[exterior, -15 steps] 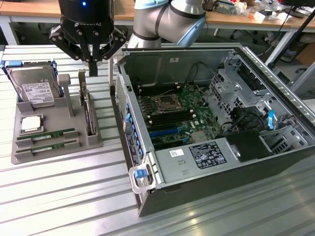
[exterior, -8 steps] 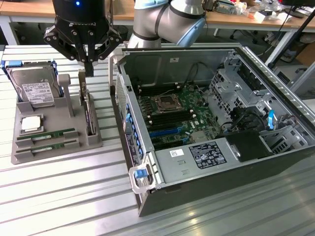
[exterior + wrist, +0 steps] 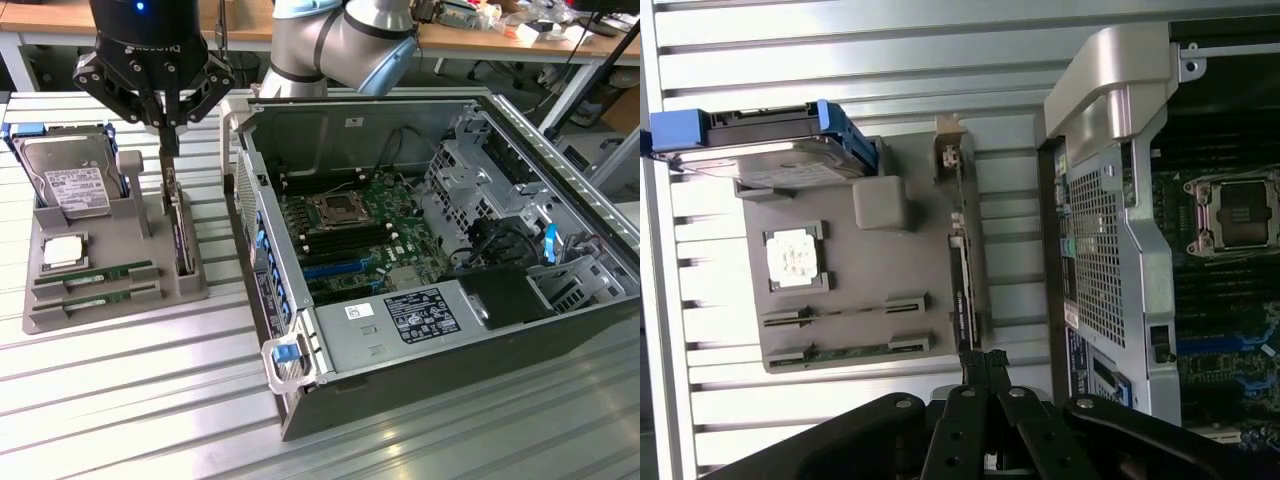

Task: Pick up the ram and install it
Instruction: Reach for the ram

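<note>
The gripper (image 3: 168, 138) is hanging closed, holding nothing. The ram (image 3: 100, 272) is probably handling light, stiff, fragile, inviting a pinch across its long edges

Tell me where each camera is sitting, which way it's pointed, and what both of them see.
Exterior view: off the arm and raised, angled down at the slatted table, with the grey tray at its left and the open computer case at its right; the arm and shut gripper show.
Wrist view: on the wrist, looking down past the gripper onto the tray.
Shared: tray, hard drive, two ram sticks, case.
</note>
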You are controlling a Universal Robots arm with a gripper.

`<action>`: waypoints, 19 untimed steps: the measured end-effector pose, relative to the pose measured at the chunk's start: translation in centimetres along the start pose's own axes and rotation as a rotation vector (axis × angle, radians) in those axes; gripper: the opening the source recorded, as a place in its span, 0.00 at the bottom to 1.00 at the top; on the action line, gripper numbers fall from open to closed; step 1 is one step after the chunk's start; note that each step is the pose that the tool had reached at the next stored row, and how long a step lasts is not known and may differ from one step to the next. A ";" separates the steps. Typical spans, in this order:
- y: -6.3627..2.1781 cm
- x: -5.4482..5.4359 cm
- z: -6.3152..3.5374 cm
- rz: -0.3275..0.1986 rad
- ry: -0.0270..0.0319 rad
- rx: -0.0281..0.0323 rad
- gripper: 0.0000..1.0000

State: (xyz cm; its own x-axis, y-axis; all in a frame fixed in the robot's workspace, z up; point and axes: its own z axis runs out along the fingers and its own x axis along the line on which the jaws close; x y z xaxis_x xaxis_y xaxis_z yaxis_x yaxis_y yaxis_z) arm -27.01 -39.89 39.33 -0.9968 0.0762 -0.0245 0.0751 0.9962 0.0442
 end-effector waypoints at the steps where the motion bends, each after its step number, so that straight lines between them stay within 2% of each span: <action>1: -0.01 0.1 0.00 0.000 0.0000 0.0000 0.11; 5: -0.05 0.6 -0.02 0.000 0.0001 0.0000 0.11; 6: -0.08 1.1 -0.03 0.000 0.0001 0.0000 0.11; 9: -0.36 4.7 -0.14 0.000 0.0001 0.0003 0.11; 19: -0.36 4.8 -0.13 0.000 0.0000 0.0002 0.11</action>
State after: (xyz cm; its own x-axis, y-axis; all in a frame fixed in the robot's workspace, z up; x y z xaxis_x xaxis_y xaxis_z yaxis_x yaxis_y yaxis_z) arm -31.78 -39.89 39.33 -0.9968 0.0762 -0.0245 0.0751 0.9962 0.0440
